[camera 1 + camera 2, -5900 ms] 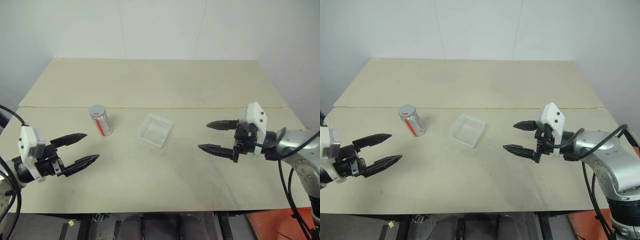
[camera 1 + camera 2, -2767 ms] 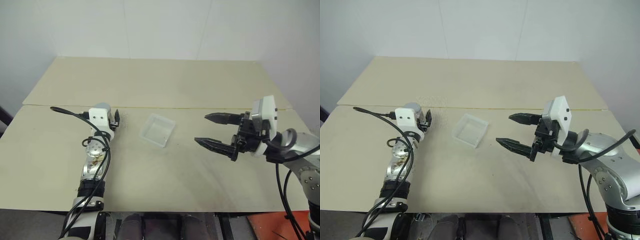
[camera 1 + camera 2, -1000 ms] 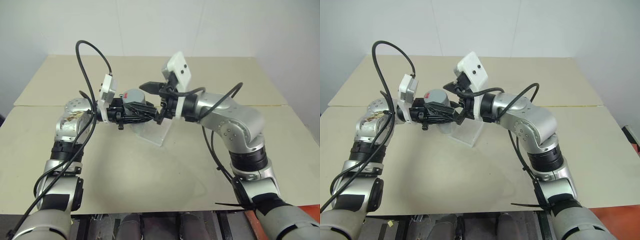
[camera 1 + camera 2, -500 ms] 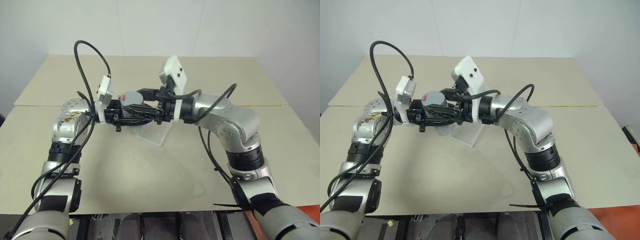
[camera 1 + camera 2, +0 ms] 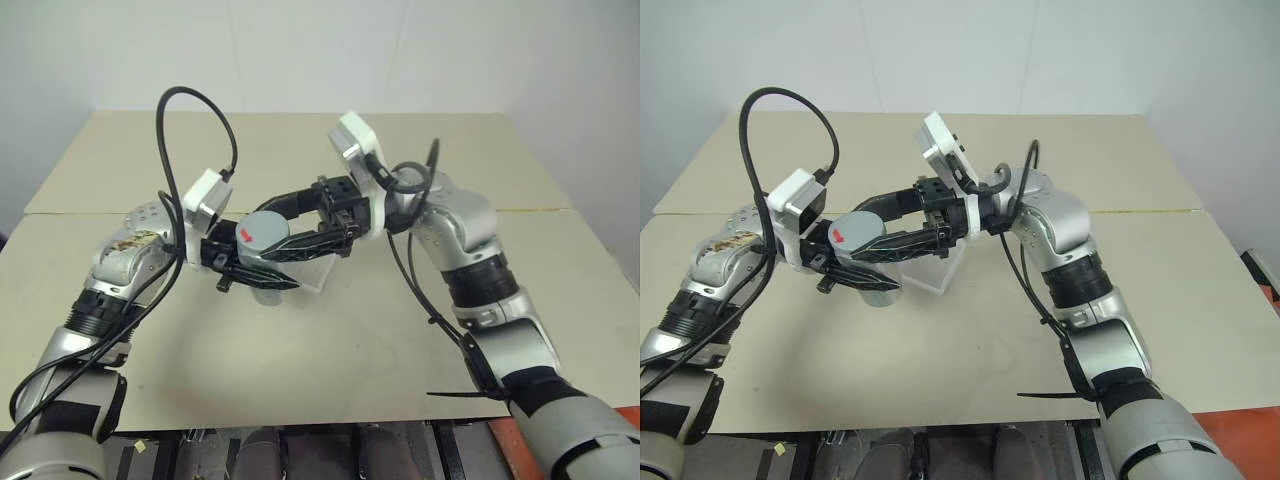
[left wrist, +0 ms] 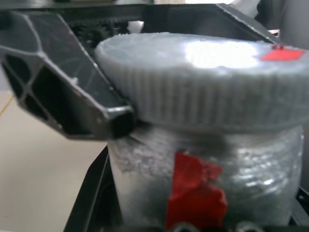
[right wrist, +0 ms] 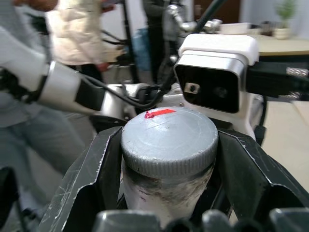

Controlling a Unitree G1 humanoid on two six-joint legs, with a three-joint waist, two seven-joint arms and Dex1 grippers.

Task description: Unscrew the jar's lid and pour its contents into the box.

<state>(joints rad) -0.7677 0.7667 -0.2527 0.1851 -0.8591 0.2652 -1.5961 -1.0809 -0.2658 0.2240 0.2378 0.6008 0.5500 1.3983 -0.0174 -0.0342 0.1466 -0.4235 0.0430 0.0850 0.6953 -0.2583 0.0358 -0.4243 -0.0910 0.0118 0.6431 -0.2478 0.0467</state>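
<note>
Since a second ago our right gripper (image 5: pixel 268 218) has clamped onto the lid (image 7: pixel 169 135), its fingers either side of the rim. Our left gripper (image 5: pixel 262 272) pinches the jar (image 6: pixel 203 181) below, held up over the table (image 5: pixel 330 330). We see the box (image 5: pixel 940 275) largely hidden behind them; the contents we cannot make out.

left tool (image 5: pixel 262 268): closed, level, pointing right | right tool (image 5: pixel 275 225): clamped, pointing left
</note>
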